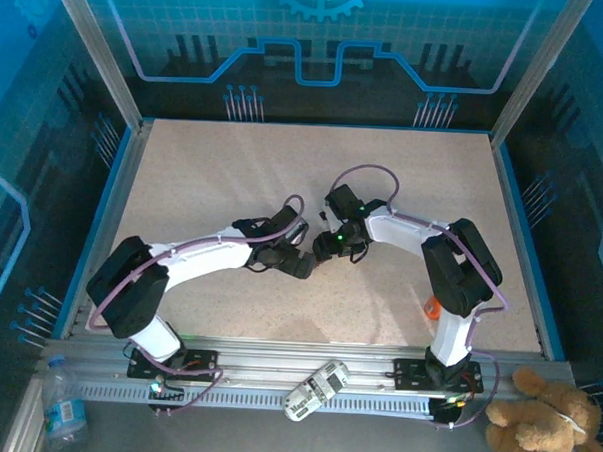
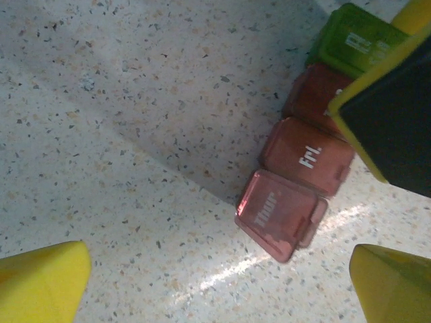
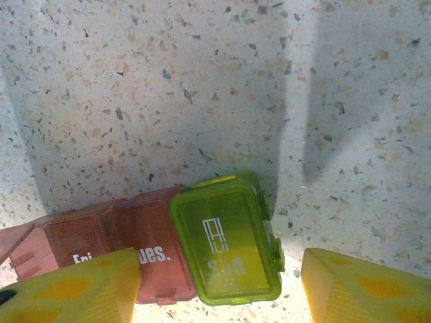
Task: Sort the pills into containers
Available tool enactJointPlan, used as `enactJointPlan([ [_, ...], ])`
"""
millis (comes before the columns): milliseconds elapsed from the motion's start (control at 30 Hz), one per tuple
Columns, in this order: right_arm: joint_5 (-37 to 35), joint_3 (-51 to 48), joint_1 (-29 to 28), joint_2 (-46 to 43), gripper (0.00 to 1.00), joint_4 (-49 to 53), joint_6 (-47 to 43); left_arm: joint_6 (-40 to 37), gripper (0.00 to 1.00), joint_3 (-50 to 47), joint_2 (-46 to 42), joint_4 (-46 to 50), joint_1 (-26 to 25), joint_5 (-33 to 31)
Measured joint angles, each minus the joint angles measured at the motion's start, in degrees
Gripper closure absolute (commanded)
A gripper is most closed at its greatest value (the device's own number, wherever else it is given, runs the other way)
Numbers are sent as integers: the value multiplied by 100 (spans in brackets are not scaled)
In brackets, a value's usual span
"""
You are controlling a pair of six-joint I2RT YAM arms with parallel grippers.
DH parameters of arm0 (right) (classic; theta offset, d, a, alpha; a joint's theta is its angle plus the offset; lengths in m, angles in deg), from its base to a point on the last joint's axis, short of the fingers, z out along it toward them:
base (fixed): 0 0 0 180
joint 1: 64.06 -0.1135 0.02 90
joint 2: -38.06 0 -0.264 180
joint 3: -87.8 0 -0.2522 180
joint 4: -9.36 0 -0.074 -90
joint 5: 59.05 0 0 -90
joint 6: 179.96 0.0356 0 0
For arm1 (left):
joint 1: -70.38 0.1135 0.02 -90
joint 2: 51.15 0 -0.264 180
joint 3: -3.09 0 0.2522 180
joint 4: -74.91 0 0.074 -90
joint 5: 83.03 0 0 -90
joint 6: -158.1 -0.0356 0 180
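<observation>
Evidently early in sorting, left gripper (image 2: 215,282) and right gripper (image 3: 219,286) hang released over the containers (image 2: 306,158), centre frame, green lid (image 3: 225,239) shut

Containers (image 2: 306,161): one flat strip of joined dark red compartments, green end compartment (image 3: 225,239) closed, lying on the speckled worktop (image 2: 135,101).

The far half of the surface (image 1: 284,170) lies bare to both far corners, while at its middle the containers (image 3: 161,249) are hemmed by the right gripper (image 3: 215,289), jaws astride the green end, and the left gripper (image 2: 215,286), jaws wide
</observation>
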Motion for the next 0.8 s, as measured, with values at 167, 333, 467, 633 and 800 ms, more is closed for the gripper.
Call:
enactJointPlan([
  [167, 2, -15, 0, 0, 35, -44, 2, 7, 1, 22, 203, -24, 87, -109],
  [333, 24, -44, 0, 0, 35, -85, 22, 37, 1, 20, 205, -138, 380, -131],
  [467, 63, -68, 0, 0, 35, -136, 48, 48, 1, 20, 203, -219, 588, -129],
  [633, 103, -103, 11, 0, 35, -208, 105, 52, 1, 17, 203, -302, 756, -122],
  [800, 149, -127, 22, 0, 35, -247, 136, 125, 1, -107, 208, -476, 841, -118],
])
